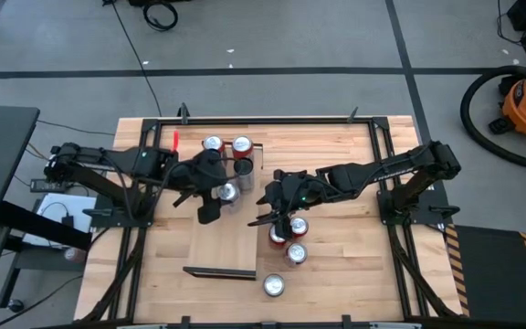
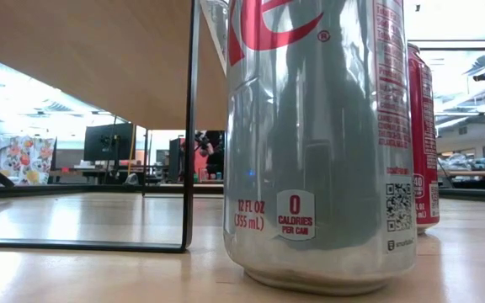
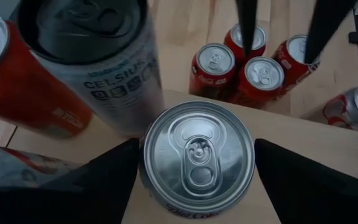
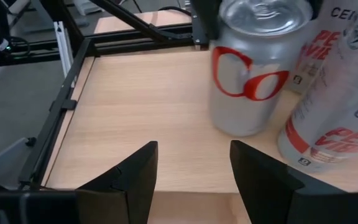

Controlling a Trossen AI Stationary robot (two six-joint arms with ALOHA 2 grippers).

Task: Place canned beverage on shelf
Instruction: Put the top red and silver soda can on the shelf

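While a silver Diet Coke can (image 3: 197, 155) stands upright on the pale shelf (image 1: 228, 239), the left gripper (image 3: 197, 171) sits over it from above, fingers (image 3: 104, 177) spread on both sides of the can with small gaps, so open, not clearly gripping. Just behind that can on the shelf: a white Celsius can (image 3: 107, 74) and a red can (image 3: 17, 74), close together. Right gripper (image 4: 191, 168) hovers over the shelf edge beside them, jaws apart and holding nothing, facing the silver can (image 4: 250, 68) and the Celsius can (image 4: 331, 93). Off the shelf on the planked tabletop (image 1: 336, 265), a cluster of red Coke cans (image 3: 253, 65) stands near the right gripper, plus one silver can (image 1: 273, 286) closer to the front edge; two more cans (image 1: 226, 144) stand at the shelf's far end. Low view is filled by the near silver can (image 2: 318, 143) with a red can (image 2: 423, 135) just behind it.
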